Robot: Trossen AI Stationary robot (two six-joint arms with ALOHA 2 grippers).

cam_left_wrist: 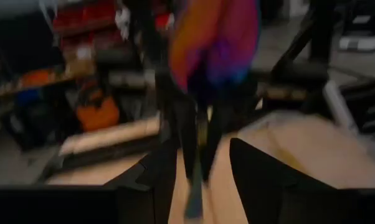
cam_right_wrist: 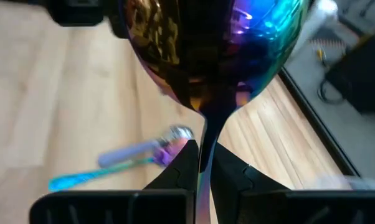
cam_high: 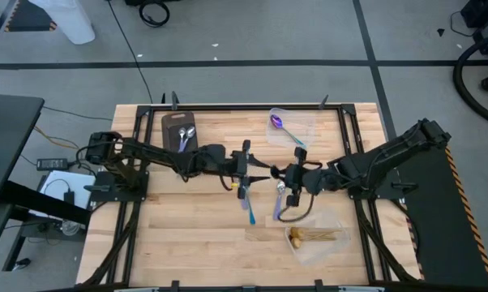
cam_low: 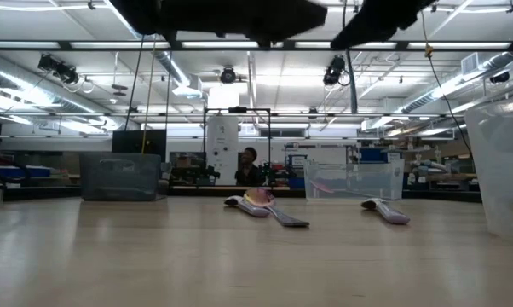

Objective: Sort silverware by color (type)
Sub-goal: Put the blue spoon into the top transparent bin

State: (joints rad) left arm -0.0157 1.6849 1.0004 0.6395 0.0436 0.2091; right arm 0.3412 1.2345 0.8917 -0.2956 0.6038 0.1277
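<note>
An iridescent purple-blue spoon point(cam_right_wrist: 212, 56) hangs above the table's middle, and my right gripper point(cam_right_wrist: 203, 163) is shut on it. My left gripper point(cam_left_wrist: 200, 177), reaching in from the table's left, is open. Its fingers stand on either side of the same spoon's point(cam_left_wrist: 215, 43) handle point(cam_left_wrist: 197, 162). In the high view the two grippers point(cam_high: 258, 169) point(cam_high: 280, 173) face each other. Three more spoons point(cam_high: 250, 207) point(cam_high: 279, 197) lie flat on the wood below them. My right gripper pinches the spoon's thin neck point(cam_right_wrist: 204, 140), just below the bowl, between its two fingertips. The fingers come from the table's right, slanting down. The bowl stands out beyond the fingertips, and the spoon is lifted clear of the table.
A dark grey tray point(cam_high: 173, 123) with silver spoons sits at the far left. A clear container point(cam_high: 297, 120) with a purple spoon point(cam_high: 278, 123) stands at the far middle. Another clear container point(cam_high: 329, 247) holds gold spoons near the front right. Black rails point(cam_high: 228, 106) border the table.
</note>
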